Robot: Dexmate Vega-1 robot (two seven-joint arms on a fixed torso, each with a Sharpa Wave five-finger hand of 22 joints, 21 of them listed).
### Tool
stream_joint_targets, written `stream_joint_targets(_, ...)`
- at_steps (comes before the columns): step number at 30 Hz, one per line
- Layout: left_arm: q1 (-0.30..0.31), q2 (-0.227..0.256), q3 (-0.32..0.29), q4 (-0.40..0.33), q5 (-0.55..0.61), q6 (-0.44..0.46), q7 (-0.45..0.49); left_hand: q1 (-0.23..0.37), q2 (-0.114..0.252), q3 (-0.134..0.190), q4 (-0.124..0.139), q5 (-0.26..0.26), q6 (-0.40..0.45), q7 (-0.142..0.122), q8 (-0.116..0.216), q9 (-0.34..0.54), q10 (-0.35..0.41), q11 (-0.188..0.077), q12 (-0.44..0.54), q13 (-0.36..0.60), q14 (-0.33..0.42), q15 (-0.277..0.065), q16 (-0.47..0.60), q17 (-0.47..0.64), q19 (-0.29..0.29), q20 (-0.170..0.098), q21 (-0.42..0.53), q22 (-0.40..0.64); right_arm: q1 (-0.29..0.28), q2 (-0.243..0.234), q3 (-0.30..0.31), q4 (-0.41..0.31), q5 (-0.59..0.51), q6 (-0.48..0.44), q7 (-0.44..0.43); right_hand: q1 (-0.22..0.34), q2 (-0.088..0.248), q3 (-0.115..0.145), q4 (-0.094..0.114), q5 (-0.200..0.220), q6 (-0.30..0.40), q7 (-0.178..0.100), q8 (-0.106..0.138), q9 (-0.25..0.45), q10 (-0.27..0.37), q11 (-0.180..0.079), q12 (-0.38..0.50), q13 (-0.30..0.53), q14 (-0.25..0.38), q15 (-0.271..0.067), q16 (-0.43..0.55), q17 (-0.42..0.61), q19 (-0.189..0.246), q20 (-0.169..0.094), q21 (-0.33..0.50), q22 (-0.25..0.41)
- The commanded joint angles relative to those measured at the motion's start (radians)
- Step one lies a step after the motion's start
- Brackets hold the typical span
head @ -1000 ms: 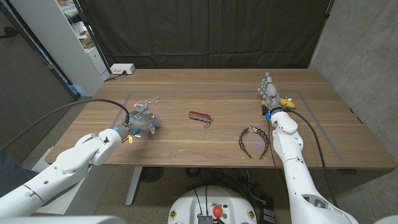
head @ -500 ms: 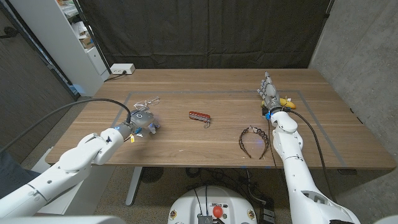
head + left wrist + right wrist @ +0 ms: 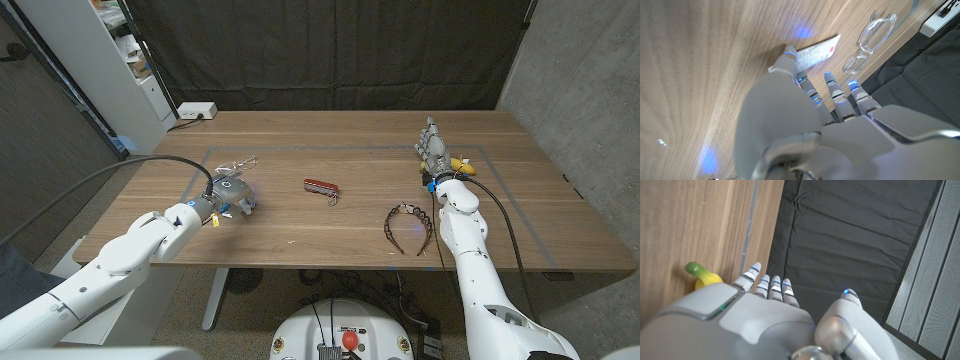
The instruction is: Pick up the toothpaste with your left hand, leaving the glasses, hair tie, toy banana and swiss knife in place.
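Our left hand (image 3: 228, 196) is down at the wooden table's (image 3: 360, 235) surface near the left edge, fingers closed on the flat white toothpaste tube (image 3: 814, 51), whose long axis runs toward the clear-framed glasses (image 3: 235, 164).

Our left arm comes in from the bottom corner, stretched out over the table. The left hand (image 3: 228, 194) is turned down toward the wood, and in the wrist view its fingers (image 3: 832, 88) curl down to the surface; they've closed on the flat white tube. Our right arm runs straight up the other side. The right hand (image 3: 432, 148) stands on edge, fingers (image 3: 769, 286) straight and close together, holding nothing.
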Motion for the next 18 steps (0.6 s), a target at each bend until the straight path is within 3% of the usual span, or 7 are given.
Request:
stream_joint_targets(1, -0.018, 0.008, 0.028, 0.006, 0.007, 0.004, -0.016, -0.003, 0.01, -0.005, 0.001, -0.004, 0.045, -0.033, 0.003, 0.004, 0.01, -0.002, 0.0, 0.002, 0.01, -0.117, 0.005, 0.003, 0.007, -0.003, 0.006, 0.003, -0.014, 0.007, 0.0, -0.019, -0.003, -0.003, -0.005, 0.006, 0.009, -0.003, -0.001, 0.003, 0.002, 0.003, 0.001, 0.002, 0.01, 0.002, 0.003, 0.003, 0.006, 0.005, 0.006, 0.005, -0.001, 0.004, 0.007, 0.005)
stream_joint_targets(6, -0.004, 0.001, 0.016, -0.011, 0.011, 0.022, 0.012, -0.004, 0.01, -0.007, 0.002, -0.004, 0.048, -0.033, 0.003, 0.004, 0.013, -0.002, -0.001, 0.002, 0.012, -0.117, 0.004, 0.003, 0.007, -0.003, 0.005, 0.003, -0.02, 0.003, -0.002, -0.034, -0.004, -0.008, -0.003, 0.006, 0.009, -0.004, -0.001, 0.003, 0.001, 0.003, 0.001, 0.002, 0.01, 0.002, 0.003, 0.003, 0.007, 0.006, 0.006, 0.005, -0.001, 0.004, 0.007, 0.005)
stream_joint_targets(18, 0.007, 0.004, 0.006, -0.045, 0.031, 0.049, -0.023, 0.002, 0.016, -0.012, 0.001, -0.005, 0.082, -0.033, 0.011, 0.007, 0.05, -0.002, 0.0, 0.006, 0.03, -0.124, 0.002, 0.002, 0.013, -0.01, 0.004, 0.003, -0.028, -0.002, -0.002, -0.049, 0.006, -0.013, 0.004, 0.006, 0.01, -0.005, -0.002, 0.003, 0.002, 0.004, 0.001, 0.002, 0.011, 0.003, 0.003, 0.003, 0.008, 0.005, 0.006, 0.005, 0.0, 0.004, 0.008, 0.005)
